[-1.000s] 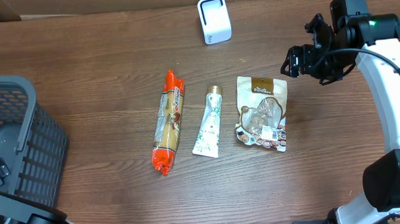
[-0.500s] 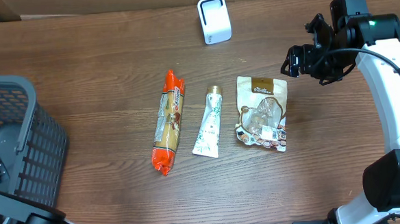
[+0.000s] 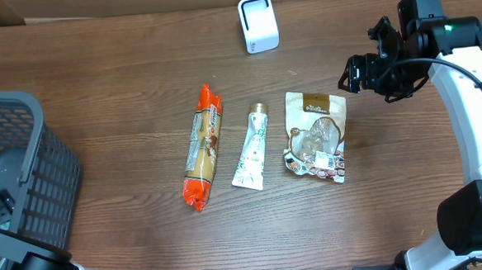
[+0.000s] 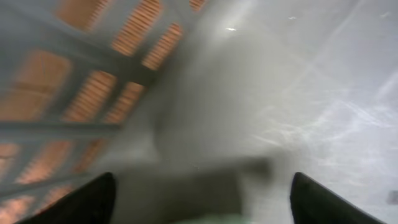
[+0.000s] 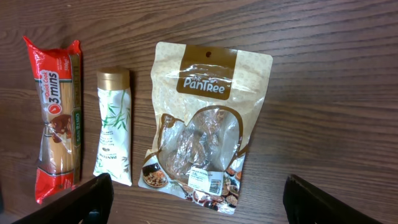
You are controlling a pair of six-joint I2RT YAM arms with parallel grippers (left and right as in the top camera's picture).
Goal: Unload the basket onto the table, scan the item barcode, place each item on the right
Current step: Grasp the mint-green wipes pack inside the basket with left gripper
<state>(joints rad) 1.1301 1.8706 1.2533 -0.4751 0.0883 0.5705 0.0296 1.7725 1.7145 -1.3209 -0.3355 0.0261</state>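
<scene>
Overhead looks down on brown wooden table (image 3: 123, 91); right wrist, nearer, shares its tan snack pouch (image 5: 205, 124); left wrist sits close inside grey mesh basket (image 4: 205, 93)

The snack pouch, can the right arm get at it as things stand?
Probably yes: the right gripper hangs open near the pouch, nothing lies on it, and the tube lies apart to its side.

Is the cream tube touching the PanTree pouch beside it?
Apart. The right wrist view shows bare table between the cream tube and the PanTree pouch along their whole length.
</scene>
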